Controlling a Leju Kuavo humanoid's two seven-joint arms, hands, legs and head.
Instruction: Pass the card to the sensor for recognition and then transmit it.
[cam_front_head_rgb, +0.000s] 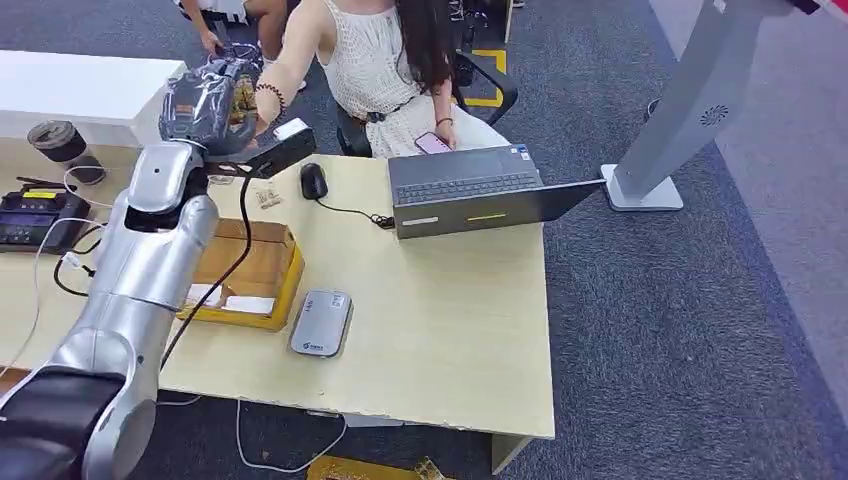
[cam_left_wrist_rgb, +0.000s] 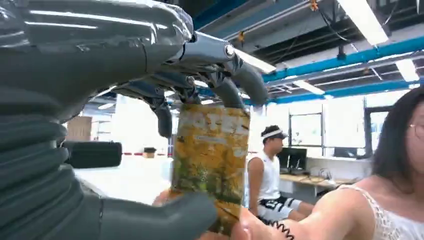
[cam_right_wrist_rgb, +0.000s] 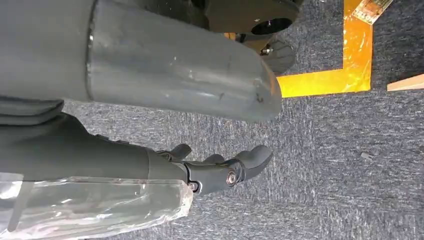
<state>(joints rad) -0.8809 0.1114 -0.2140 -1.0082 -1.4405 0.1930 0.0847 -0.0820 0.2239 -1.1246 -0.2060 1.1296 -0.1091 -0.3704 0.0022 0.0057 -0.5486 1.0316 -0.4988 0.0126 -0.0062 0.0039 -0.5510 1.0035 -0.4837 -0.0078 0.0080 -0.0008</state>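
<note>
My left hand (cam_front_head_rgb: 205, 100) is raised over the far left of the table. In the left wrist view this hand (cam_left_wrist_rgb: 100, 75) pinches a yellow-green patterned card (cam_left_wrist_rgb: 210, 160) between thumb and fingers, held upright. A seated person reaches an arm (cam_front_head_rgb: 290, 70) towards it, and their fingertips (cam_left_wrist_rgb: 247, 231) touch the card's lower edge. A grey card sensor (cam_front_head_rgb: 322, 322) lies flat on the table near its front edge, well below the hand. My right hand (cam_right_wrist_rgb: 220, 170) hangs over the carpet with its fingers loosely bent and nothing in them.
An open laptop (cam_front_head_rgb: 470, 190) and a black mouse (cam_front_head_rgb: 313, 181) sit at the table's far side. A cardboard box (cam_front_head_rgb: 250, 270) lies beside the sensor. A black device (cam_front_head_rgb: 30, 215) with cables is at the left. A white stand (cam_front_head_rgb: 680, 110) rises on the right.
</note>
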